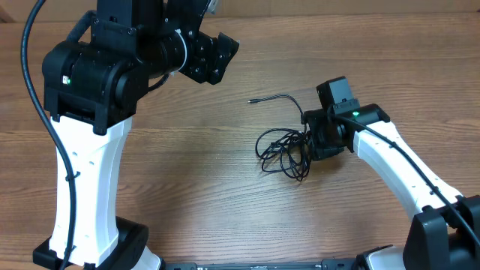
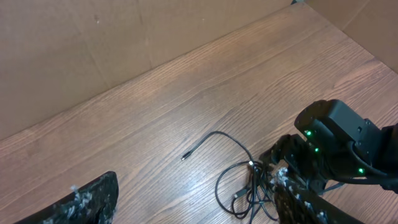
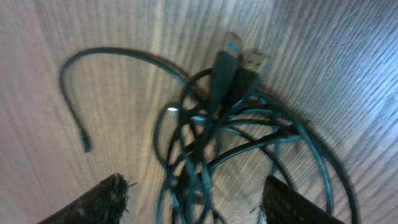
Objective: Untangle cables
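- I see a tangle of thin black cables (image 1: 283,150) lying flat on the wooden table (image 1: 187,172), right of the middle and nearer the right edge than the left.
- The right gripper (image 1: 309,144) sits low against the right side of the tangle, with its fingers spread wide.
- In the right wrist view, the knot of loops fills the gap between the two fingertips (image 3: 102,199). I cannot tell whether either finger touches a strand.
- Two plugs (image 3: 239,62) lie side by side at the top of the knot in that view. One of them shows a silver metal end.
- One loose strand (image 1: 274,97) leaves the tangle and curves toward the far edge. Its small tip rests on bare wood, apart from the knot.
- The left gripper (image 1: 214,56) is held high near the far edge, a little left of the middle and well apart from the cables. Its fingers are spread wide and grip nothing.
- In the left wrist view, a brown cardboard wall (image 2: 74,50) stands along the table's edge.
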Robot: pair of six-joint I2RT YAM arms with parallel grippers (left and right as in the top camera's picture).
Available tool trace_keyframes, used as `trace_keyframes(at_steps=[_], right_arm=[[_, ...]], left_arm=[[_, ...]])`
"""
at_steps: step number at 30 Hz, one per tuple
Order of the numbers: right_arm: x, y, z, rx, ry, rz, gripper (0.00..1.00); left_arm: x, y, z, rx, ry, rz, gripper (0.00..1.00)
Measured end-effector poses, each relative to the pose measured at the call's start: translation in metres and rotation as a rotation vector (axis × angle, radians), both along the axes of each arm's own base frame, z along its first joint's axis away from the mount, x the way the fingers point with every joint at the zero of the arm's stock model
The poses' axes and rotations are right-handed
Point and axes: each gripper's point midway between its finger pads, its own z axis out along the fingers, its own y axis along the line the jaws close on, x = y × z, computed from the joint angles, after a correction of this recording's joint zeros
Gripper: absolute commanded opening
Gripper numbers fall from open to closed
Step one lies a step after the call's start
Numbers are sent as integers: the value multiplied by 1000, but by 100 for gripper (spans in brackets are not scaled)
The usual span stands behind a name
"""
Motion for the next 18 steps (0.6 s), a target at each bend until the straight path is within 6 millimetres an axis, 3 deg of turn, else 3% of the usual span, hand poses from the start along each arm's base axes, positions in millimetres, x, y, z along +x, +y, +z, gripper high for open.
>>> trace_keyframes(at_steps=[5, 10, 13, 18], right_arm=[[-5, -4, -13, -15, 9, -12, 63], [-4, -8, -19, -31, -2, -25, 56], [-1, -9, -22, -39, -24, -29, 44], [-3, -14, -30, -61, -21, -39, 44]], left_arm=[[-2, 1, -2, 4, 11, 0, 76], [-4, 1, -5, 9, 24, 0, 75], [-5, 2, -7, 12, 34, 0, 74], [-7, 2, -9, 16, 44, 0, 73]])
